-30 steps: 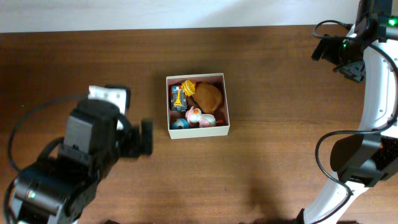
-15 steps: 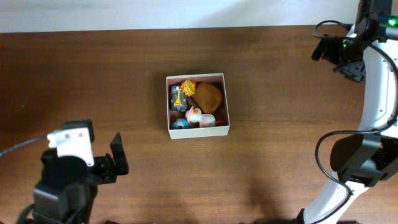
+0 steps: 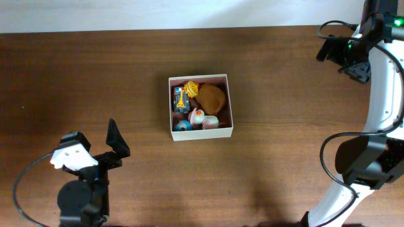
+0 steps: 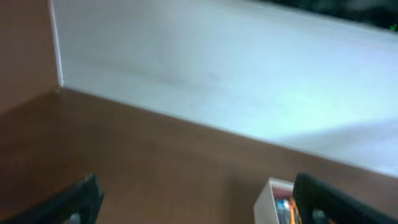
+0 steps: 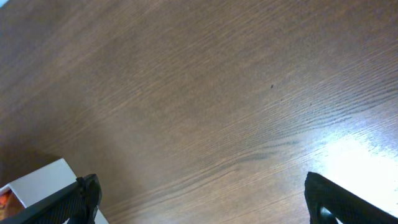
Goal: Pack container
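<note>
The container (image 3: 202, 133) sits in the middle of the surface (image 3: 284, 94), toys (image 3: 210, 98) inside. I see my left pincer (image 4: 196, 183) spread wide by the front-left corner; my right pincer (image 5: 200, 183), spread too, hangs near the back-right corner.

**Setting: robotics laboratory bench.** A dark brown wood-grain laminate table (image 3: 284, 94) is backed by a plain white surface (image 4: 217, 68) (seen as a pale strip along the far edge in the overhead view). A white-shelled jointed robot arm (image 3: 386, 82), trailed by looped black cables (image 3: 322, 156) and marked by a lit green indicator lamp (image 3: 349, 44), is mounted at one side. A black jointed robot arm (image 3: 82, 202) is mounted at the other. A square shallow white-walled container (image 3: 202, 133) of small toys is staged between them.
</note>
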Tool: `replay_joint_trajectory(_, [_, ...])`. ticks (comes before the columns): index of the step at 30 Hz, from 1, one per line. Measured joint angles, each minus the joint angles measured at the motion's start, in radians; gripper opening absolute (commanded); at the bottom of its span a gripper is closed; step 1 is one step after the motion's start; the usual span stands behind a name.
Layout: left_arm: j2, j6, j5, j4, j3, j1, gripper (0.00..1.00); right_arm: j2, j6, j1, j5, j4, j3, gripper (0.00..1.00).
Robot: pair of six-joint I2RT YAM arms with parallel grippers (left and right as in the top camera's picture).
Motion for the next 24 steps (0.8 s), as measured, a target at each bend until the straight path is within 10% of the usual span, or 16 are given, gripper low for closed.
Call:
replay_joint_trajectory(8, [-0.127,0.001,0.284,0.249,-0.309,0.139,1.00,0.000,0.001,0.000,0.000,0.000,0.000,0.99])
replay_joint_trajectory(24, [-0.348,0.024,0.351,0.119,-0.470,0.099,1.00,0.000,0.000,0.000,0.000,0.000,0.000,0.99])
